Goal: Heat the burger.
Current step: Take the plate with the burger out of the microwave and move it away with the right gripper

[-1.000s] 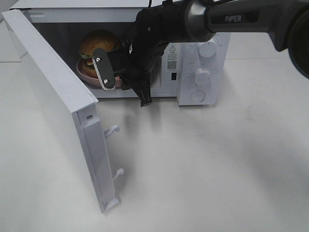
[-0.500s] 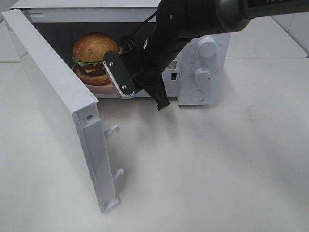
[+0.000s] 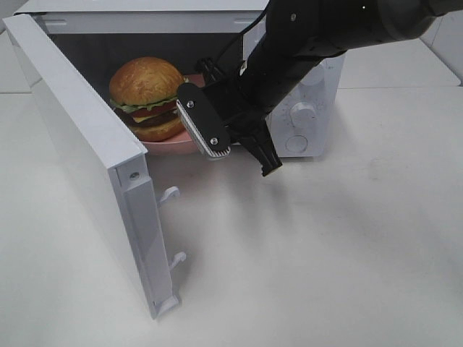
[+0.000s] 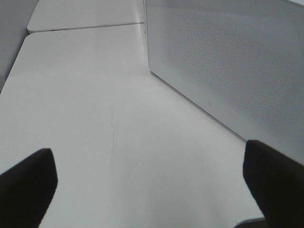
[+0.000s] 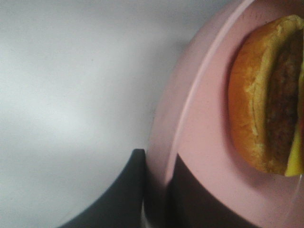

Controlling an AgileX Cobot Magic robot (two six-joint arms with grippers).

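- Now my right gripper [image 5: 156,190] pinches the pink plate's [image 5: 190,142] rim; the burger [image 3: 148,97] sits on it at the microwave [image 3: 304,108] mouth.
- Keep it level; my left gripper [image 4: 142,190] hangs released.

High camera is looking down at the microwave [image 3: 304,108] on the tabletop [image 3: 325,253]. Left wrist camera is skimming low beside its door [image 4: 228,71]. Right wrist camera is pressing close against the plate [image 5: 199,142], shared overhead.
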